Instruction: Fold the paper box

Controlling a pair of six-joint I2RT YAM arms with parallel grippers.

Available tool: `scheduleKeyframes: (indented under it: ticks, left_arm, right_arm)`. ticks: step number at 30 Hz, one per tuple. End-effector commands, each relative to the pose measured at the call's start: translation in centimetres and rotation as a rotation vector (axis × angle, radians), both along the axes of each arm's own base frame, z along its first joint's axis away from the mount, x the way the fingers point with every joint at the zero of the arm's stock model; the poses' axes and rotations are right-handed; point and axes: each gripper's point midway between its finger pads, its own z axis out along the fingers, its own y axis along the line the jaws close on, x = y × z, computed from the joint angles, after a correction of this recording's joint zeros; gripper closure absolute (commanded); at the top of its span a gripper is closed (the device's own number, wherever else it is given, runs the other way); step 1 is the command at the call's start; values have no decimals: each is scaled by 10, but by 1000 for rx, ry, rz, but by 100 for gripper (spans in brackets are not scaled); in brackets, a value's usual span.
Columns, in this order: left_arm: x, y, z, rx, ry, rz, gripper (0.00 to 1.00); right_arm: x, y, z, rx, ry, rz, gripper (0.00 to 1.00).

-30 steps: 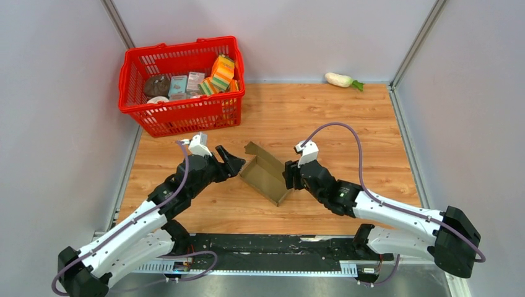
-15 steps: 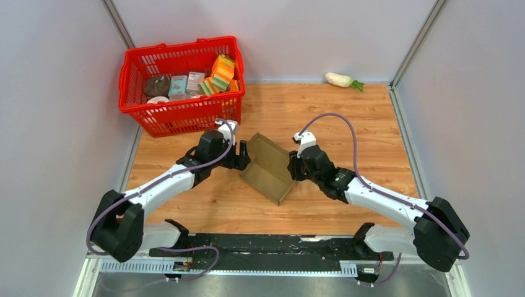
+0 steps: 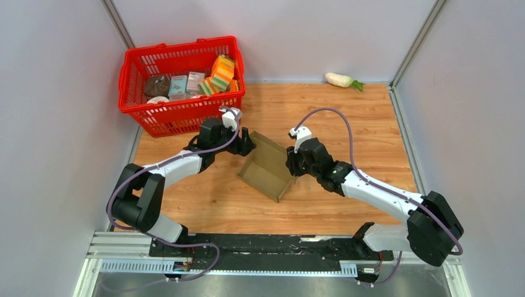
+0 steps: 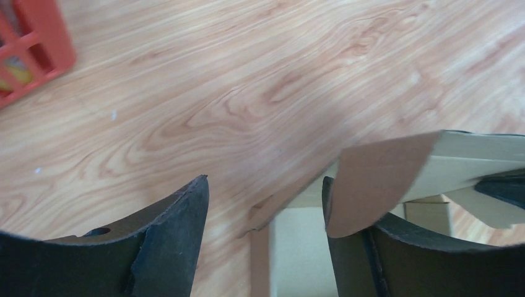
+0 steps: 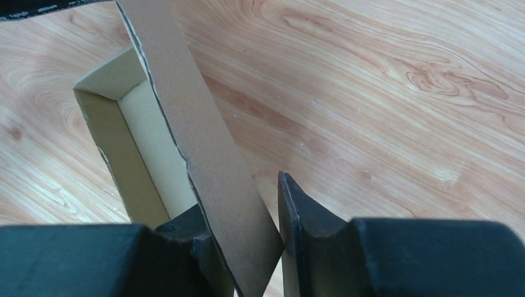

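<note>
The brown paper box (image 3: 267,168) lies mid-table as an open shallow tray with its walls standing. My left gripper (image 3: 246,143) is open at the box's far-left corner. In the left wrist view the left gripper (image 4: 265,185) straddles that corner, and a loose brown flap (image 4: 377,185) rests against the right fingertip. My right gripper (image 3: 291,164) is at the box's right side. In the right wrist view the right gripper (image 5: 260,204) is shut on an upright cardboard wall (image 5: 198,142) of the box, whose pale inside (image 5: 151,142) shows to the left.
A red basket (image 3: 182,83) of groceries stands at the back left; its corner shows in the left wrist view (image 4: 31,43). A white radish (image 3: 340,79) lies at the back right. Grey walls enclose the wooden table (image 3: 371,142).
My left arm has reached forward and right, from the box's near-left side to its far-left corner. The right gripper has shifted slightly away, and closed on the wall, and the box has turned a little.
</note>
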Motion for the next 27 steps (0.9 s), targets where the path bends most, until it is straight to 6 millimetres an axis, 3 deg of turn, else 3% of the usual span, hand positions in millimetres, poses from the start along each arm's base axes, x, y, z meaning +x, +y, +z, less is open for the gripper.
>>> scheduleKeyframes:
  ticks: [1, 5, 6, 7, 8, 11, 19, 23, 27]
  left_arm:
    - [3, -33, 34, -98, -106, -195, 31]
    - [4, -27, 34, -93, -113, -141, 51]
    - [3, -19, 25, -72, -103, -94, 60]
    - [2, -15, 33, -72, -124, -61, 64]
    - [-3, -9, 25, -49, -114, -30, 72]
    - [-7, 2, 25, 8, -162, 76, 81]
    - [-21, -5, 29, -19, -171, 57, 83]
    - [-24, -8, 31, -18, -171, 30, 73]
    - [-26, -8, 28, -13, -161, 30, 73]
  right_arm:
    - [9, 12, 13, 23, -28, 33, 70]
    - [12, 13, 13, 34, -18, 5, 71]
    - [15, 9, 10, 26, -3, -37, 71]
    - [19, 8, 15, 27, -5, -66, 66]
    - [21, 6, 16, 22, 3, -91, 63]
    - [19, -2, 14, 2, 60, -162, 53]
    - [1, -17, 14, -20, 102, -140, 45]
    - [-2, -21, 13, -15, 114, -136, 45]
    - [1, -22, 10, -15, 111, -128, 53]
